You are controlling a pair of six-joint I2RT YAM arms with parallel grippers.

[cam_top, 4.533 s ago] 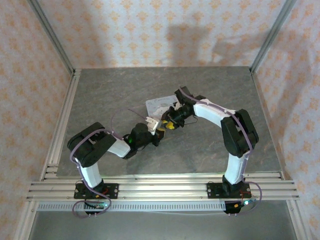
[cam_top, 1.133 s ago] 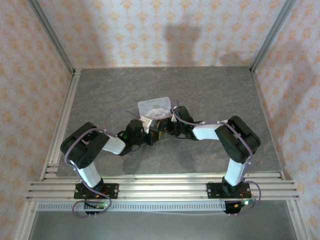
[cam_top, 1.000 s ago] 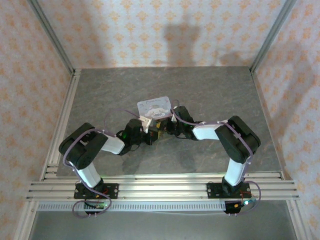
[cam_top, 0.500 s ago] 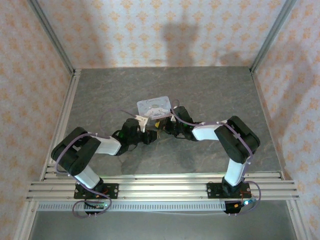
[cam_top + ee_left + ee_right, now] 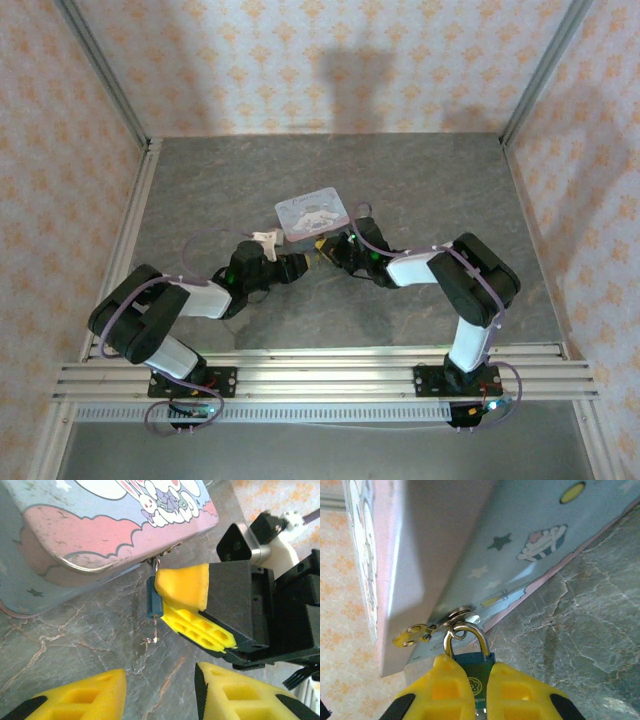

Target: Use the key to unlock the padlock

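Left wrist cam | L fingers (image 5: 80, 700) just let go, now spread, pulled back | key (image 5: 155, 626) prob. left in padlock (image 5: 152, 599) under tin (image 5: 90, 535) | R fingers (image 5: 445, 690) pinch padlock | shackle open, unlocked

The rectangular tin box (image 5: 75, 535) is pastel blue-pink with white rabbits. The small metal padlock (image 5: 152, 599) is dark teal.

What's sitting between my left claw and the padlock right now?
Left wrist view: just the key, sticking out of the padlock toward the left claw, with bare table under it.
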